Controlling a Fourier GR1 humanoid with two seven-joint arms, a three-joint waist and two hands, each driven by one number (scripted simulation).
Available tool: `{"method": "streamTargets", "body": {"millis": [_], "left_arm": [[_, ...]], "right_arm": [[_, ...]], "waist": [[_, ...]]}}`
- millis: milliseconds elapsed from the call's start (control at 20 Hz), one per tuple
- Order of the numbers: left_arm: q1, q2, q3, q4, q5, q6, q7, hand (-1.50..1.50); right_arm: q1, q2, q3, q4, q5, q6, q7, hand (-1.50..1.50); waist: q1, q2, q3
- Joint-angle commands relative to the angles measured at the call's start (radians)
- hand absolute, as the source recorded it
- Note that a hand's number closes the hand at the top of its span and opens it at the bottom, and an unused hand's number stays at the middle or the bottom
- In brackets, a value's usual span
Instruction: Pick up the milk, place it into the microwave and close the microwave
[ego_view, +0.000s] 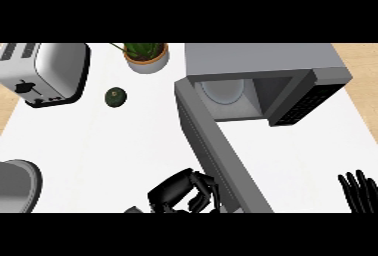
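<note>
The microwave sits at the far edge of the white counter, toward the right side. Its door is swung wide open and reaches all the way down to the near edge. Inside you can see the round glass plate. There is no milk in there, and the milk does not show on the counter either.

The left hand is at the near edge, right beside the open door. Its fingers are loosely curled. It has nothing inside.

The right hand is at the near right corner, open, with its fingers straight up.

A toaster stands in the far left corner. A small green avocado lies near it. A potted plant stands at the far edge. A grey round thing pokes in at the left edge.
</note>
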Motion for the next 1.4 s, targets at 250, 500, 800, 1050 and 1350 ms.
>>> {"method": "streamTargets", "body": {"millis": [250, 500, 800, 1050, 1350], "left_arm": [[-0.193, -0.004, -0.342, 0.097, 0.176, 0.38, 0.076, 1.5], [-0.309, -0.003, -0.391, 0.152, 0.281, 0.543, 0.068, 1.5], [-0.421, -0.003, -0.389, 0.181, 0.382, 0.71, 0.042, 1.5], [-0.479, -0.003, -0.399, 0.228, 0.464, 0.825, 0.012, 1.5], [-0.626, -0.004, -0.341, 0.335, 0.555, 0.879, 0.001, 1.5]], "right_arm": [[0.101, -0.022, 0.091, -0.349, -0.127, 0.073, 0.158, -1.5], [0.104, -0.066, 0.089, -0.473, -0.182, 0.074, 0.235, -1.5], [0.118, -0.078, 0.139, -0.56, -0.197, 0.067, 0.313, -1.5], [0.127, -0.111, 0.118, -0.615, -0.249, 0.053, 0.375, -1.5], [0.122, -0.116, 0.127, -0.679, -0.279, 0.019, 0.433, -1.5]], "waist": [[-0.022, 0.008, 0.0], [-0.056, 0.015, -0.002], [-0.083, 0.025, -0.003], [-0.1, 0.031, -0.002], [-0.125, 0.04, -0.001]]}}
